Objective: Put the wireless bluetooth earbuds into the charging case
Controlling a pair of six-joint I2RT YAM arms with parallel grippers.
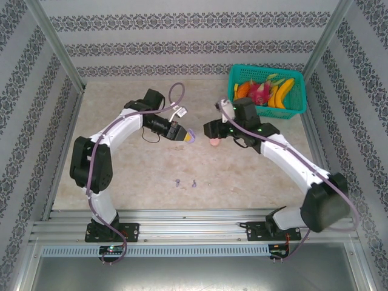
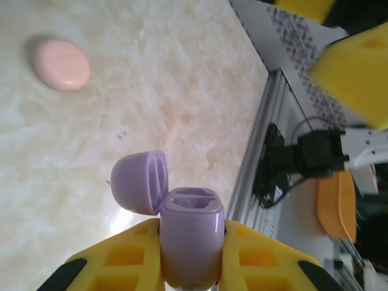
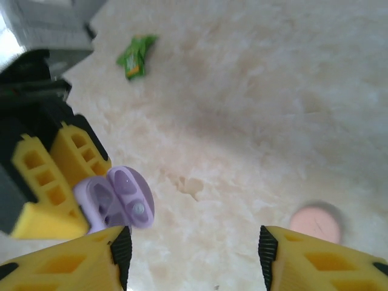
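A purple charging case (image 2: pixel 191 239) with its lid (image 2: pixel 138 182) hinged open stands between the yellow fingers of my left gripper (image 2: pixel 192 229), which is shut on it. Its two sockets look empty. From above, the left gripper (image 1: pixel 183 134) holds the case (image 1: pixel 190 137) over mid-table. My right gripper (image 1: pixel 212 129) faces it from the right, and the right gripper (image 3: pixel 194 251) is open with nothing between its fingers, the purple case (image 3: pixel 115 200) just left of it. Two purple earbuds (image 1: pixel 177 183) (image 1: pixel 194 183) lie on the table nearer the bases.
A shut round pink case (image 1: pixel 213 142) lies on the table under the right gripper and shows as a pink case (image 3: pixel 315 223) and a pink case (image 2: pixel 62 63) in the wrist views. A teal basket (image 1: pixel 284 113) of fruit stands back right. A green wrapper (image 3: pixel 136 56) lies farther off.
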